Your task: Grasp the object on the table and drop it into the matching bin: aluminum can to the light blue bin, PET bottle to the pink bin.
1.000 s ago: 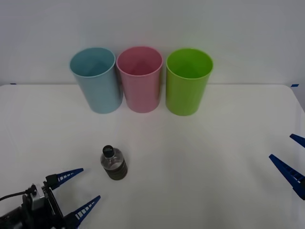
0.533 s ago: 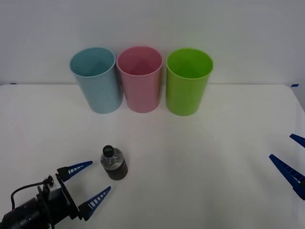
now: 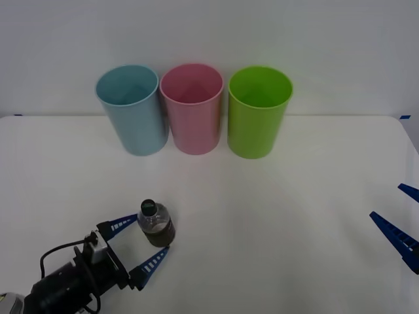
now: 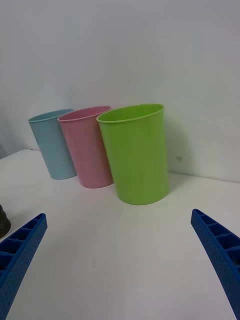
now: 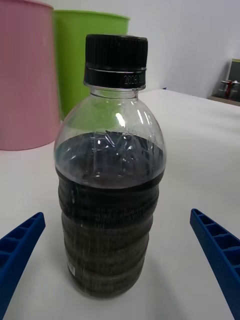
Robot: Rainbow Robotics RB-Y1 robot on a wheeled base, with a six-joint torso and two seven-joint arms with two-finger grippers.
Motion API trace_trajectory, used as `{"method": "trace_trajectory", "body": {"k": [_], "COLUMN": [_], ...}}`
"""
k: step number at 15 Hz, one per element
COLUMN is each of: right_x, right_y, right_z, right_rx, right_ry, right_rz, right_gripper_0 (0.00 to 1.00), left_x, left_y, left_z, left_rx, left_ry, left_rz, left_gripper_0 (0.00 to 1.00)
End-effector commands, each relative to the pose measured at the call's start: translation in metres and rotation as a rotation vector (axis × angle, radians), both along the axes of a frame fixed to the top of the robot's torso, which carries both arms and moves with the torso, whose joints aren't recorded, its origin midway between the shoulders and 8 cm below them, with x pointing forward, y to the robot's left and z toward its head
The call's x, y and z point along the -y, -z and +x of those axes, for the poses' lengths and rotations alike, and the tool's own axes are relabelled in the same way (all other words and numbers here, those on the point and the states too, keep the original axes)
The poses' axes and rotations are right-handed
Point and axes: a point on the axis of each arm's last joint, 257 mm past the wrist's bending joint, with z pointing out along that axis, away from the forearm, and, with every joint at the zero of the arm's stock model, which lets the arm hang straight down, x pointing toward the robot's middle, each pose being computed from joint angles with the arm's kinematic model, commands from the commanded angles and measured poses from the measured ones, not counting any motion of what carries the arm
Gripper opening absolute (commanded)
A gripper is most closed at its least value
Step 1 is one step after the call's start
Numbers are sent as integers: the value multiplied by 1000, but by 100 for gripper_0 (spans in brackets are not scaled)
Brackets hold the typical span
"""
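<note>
The small clear plastic bottle with a black cap [image 3: 156,223] stands at seven o'clock on the white surface [image 3: 281,209], between the left gripper's [image 3: 136,243] wide-spread fingers, ungrasped. Closing, lifting and dropping into the tall pink plastic bin [image 3: 192,108] remain. The right gripper [image 3: 397,217] waits wide at three o'clock.

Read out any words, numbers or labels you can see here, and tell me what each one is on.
PET bottle: small embossed characters on the ring below its black cap, too small to read.
Light blue bin, pink bin, green bin, table: no text.
</note>
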Motion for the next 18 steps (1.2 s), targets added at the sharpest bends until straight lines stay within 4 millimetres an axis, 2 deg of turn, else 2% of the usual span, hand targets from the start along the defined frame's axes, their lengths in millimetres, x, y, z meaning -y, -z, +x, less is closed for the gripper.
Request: {"method": "trace_trajectory", "body": {"k": [1,5,11,12,13,14,15,18], "right_x": [0,0,0,0,0,0,0,0], "right_y": [0,0,0,0,0,0,0,0], "right_z": [0,0,0,0,0,0,0,0], "right_rx": [0,0,0,0,0,0,0,0], "right_ry": [0,0,0,0,0,0,0,0], "right_rz": [0,0,0,0,0,0,0,0], "right_gripper_0": [100,100,100,100,100,100,100,100], "left_x": [8,18,23,24,25,25,24,25], "left_y": [-1,1,1,0,0,-1,-1,-2], "left_z": [9,20,25,25,25,26,27,28], "left_rx": [6,2,0,0,1,2,2,1], "left_ry": [-14,-29,-31,-30,-30,-30,-32,-32], "left_rz": [1,15,12,10,9,6,9,6], "left_gripper_0": [100,100,100,87,33,13,0,0]}}
